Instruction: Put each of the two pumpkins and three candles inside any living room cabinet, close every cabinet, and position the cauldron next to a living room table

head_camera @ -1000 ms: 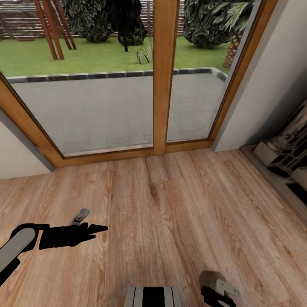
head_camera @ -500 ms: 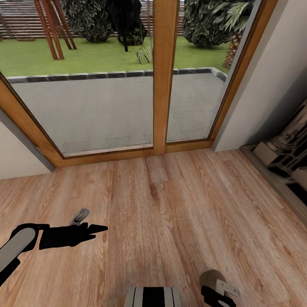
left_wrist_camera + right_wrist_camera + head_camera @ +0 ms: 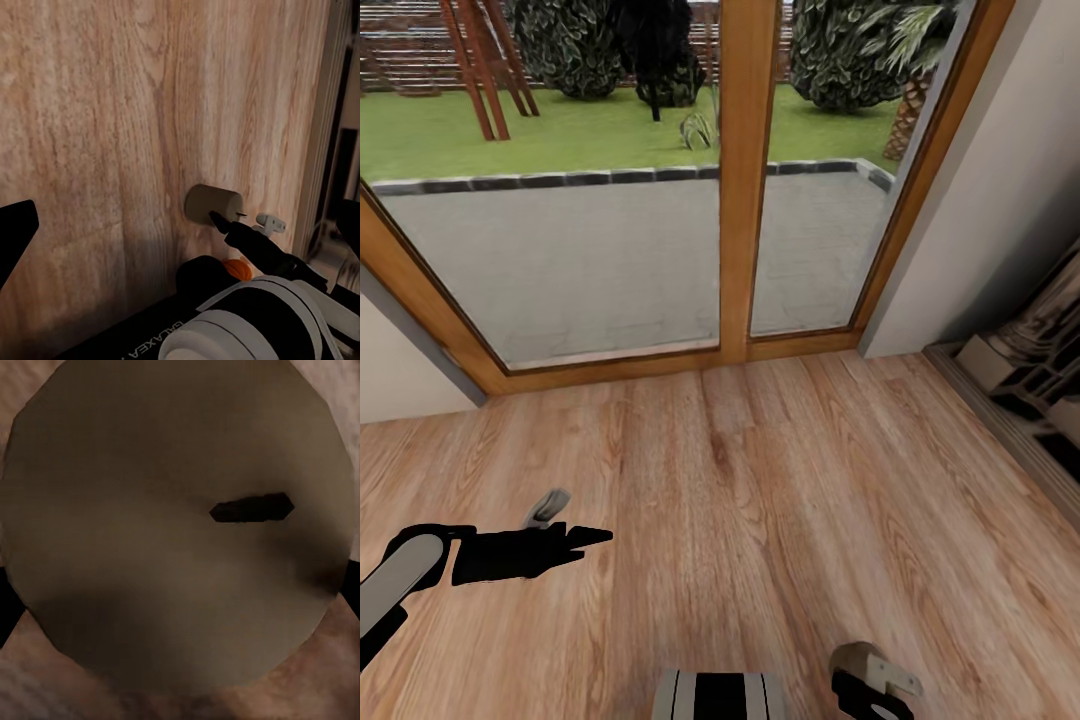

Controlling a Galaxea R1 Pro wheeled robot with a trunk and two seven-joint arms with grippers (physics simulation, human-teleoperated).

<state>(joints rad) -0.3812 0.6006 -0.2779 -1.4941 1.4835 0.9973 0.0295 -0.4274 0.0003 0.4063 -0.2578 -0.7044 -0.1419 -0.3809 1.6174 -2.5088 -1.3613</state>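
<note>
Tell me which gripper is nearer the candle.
Right. The right gripper has the candle at its fingertips, touching it. The left gripper hangs open well off to the robot's left, apart from the candle.

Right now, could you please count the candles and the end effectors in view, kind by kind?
Candle: 1, held in the right end effector
End effectors: 2, counting the left end effector
Total: 3
</note>
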